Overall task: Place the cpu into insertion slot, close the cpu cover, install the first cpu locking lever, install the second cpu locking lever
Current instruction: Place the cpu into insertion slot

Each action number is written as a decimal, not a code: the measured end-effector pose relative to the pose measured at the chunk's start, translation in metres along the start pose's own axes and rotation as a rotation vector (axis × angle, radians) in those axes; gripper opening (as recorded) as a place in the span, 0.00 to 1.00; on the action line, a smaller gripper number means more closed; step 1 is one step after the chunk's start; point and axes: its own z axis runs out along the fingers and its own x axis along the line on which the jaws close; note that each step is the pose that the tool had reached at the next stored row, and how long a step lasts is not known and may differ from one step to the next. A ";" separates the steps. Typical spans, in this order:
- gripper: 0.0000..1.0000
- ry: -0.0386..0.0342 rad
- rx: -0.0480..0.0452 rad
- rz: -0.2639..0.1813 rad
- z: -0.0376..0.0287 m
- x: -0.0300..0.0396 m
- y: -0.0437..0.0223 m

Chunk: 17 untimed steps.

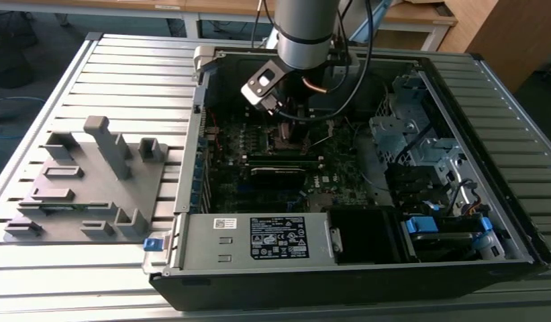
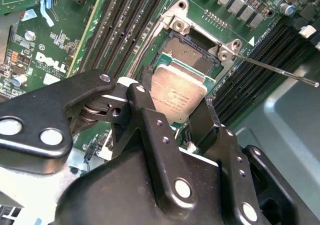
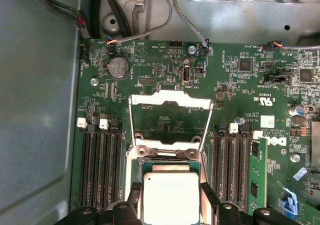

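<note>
While the gripper point(image 2: 175, 99) is clamping its two black fingers point(image 2: 204, 119) against opposite edges of the cpu point(image 2: 177, 96), the silver-topped chip is sitting flat and level over the insertion slot point(image 2: 192, 57). In the second wrist view a strip of the slot's dark contact field is showing beyond the chip's far edge. Whether the chip is already touching the socket or is hanging just above it cannot be told.

Just past the slot, in the first wrist view, the cpu cover point(image 3: 170, 101) is lying swung open over the green motherboard point(image 3: 250, 85), its cut-out centre leaving the board visible through it. One thin locking lever point(image 2: 280, 71) is sticking out free to the side, unlatched. Rows of black memory slots point(image 3: 100, 170) are flanking the socket on both sides.

Seen from the exterior view, the arm point(image 1: 302, 30) is reaching down into the open computer case point(image 1: 365, 292), which is resting on a slatted metal table point(image 1: 123, 67) beside a grey fixture block point(image 1: 87, 181).

By these signs the first step, placing the chip, is the one in hand; cover and levers are not yet closed. Finishing it appears to call for the chip's edges lining up squarely with the socket rim and a gentle, level lowering, since the contacts beneath are likely delicate.
</note>
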 end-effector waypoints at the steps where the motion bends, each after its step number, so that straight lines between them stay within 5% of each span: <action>1: 0.54 0.0000 0.0001 0.000 0.0005 0.0000 -0.0003; 17: 0.54 -0.0003 0.0002 0.000 0.0087 -0.0003 -0.0031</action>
